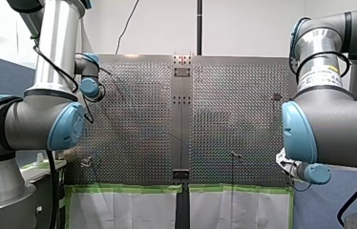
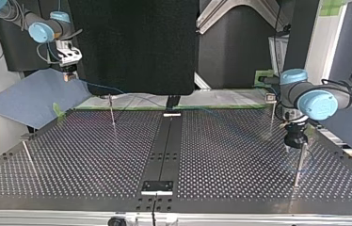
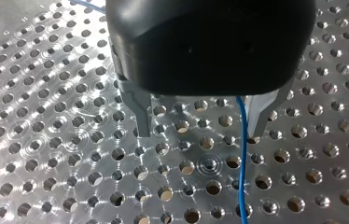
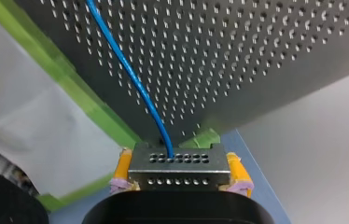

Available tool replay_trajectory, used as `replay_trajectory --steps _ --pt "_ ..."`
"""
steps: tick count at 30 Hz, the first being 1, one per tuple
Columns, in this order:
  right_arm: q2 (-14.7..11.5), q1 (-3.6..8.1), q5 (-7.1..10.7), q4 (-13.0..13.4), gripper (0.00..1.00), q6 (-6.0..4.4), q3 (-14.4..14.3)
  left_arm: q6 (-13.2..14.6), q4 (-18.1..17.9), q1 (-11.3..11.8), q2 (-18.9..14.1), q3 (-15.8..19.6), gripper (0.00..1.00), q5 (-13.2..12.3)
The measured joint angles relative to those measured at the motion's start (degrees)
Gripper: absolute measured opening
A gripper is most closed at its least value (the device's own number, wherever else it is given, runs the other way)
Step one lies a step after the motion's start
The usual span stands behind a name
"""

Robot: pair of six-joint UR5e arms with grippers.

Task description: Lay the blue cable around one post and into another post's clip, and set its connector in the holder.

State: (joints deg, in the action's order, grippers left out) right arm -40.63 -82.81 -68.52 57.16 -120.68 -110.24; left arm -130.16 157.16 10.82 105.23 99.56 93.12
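One connector [image 4: 177, 171], blue cable [image 4: 130, 77] attached, is clamped in the right gripper [image 4: 179, 158] beyond the perforated table [image 4: 256, 56]; the left gripper [image 3: 200, 128] is held agape above it, empty.

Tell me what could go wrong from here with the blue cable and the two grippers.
1. My left gripper is open, and the blue cable runs between its fingers close to one, ungripped; it could slip out if the arm moves.
2. My right gripper clamps the connector beyond the table edge; a hard pull may strain the cable where it enters.
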Motion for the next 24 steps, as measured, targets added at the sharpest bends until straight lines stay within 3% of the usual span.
replay_trajectory --steps 4,12,24 --pt "0.08 -0.03 2.24 0.30 0.00 -0.97 0.01 -0.01 0.00 -0.01 0.00 0.00 1.00 0.00" --pt "0.13 -0.38 6.70 -0.04 0.00 -0.92 0.00 -2.41 0.55 0.10 0.00 0.00 1.00 -0.08" --pt "0.14 -1.14 7.04 -0.22 0.00 -0.65 0.02 -8.82 0.20 0.67 0.00 0.10 1.00 -2.97"
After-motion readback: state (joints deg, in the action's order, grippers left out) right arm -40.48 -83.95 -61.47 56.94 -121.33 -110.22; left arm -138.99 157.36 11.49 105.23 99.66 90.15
